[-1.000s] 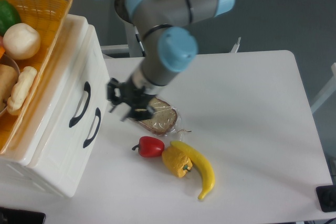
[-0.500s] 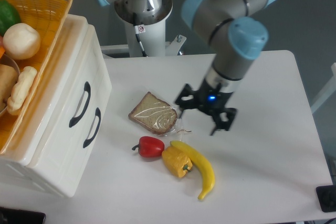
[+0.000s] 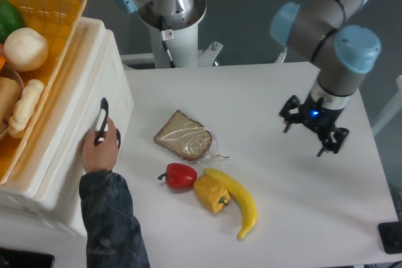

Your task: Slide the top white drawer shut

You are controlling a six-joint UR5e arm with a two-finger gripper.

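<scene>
The top white drawer (image 3: pixel 93 95) is the upper front of the white cabinet at the left, and it looks flush with the cabinet's face. A person's hand (image 3: pixel 100 152) in a dark sleeve holds the lower end of its dark curved handle (image 3: pixel 103 111). My gripper (image 3: pixel 312 132) hangs far off over the right side of the table, open, with nothing between its fingers. It touches neither the cabinet nor any food.
A yellow wicker basket (image 3: pixel 65 22) with vegetables sits on the cabinet. On the table lie a wrapped bread slice (image 3: pixel 184 136), a red pepper (image 3: pixel 180 174), a yellow pepper (image 3: pixel 211 194) and a banana (image 3: pixel 242 203). The arm's base (image 3: pixel 168 17) stands at the back.
My gripper swung from beside the drawer front, past the bread, to the table's right side. A person's hand has come in and taken hold of the drawer handle.
</scene>
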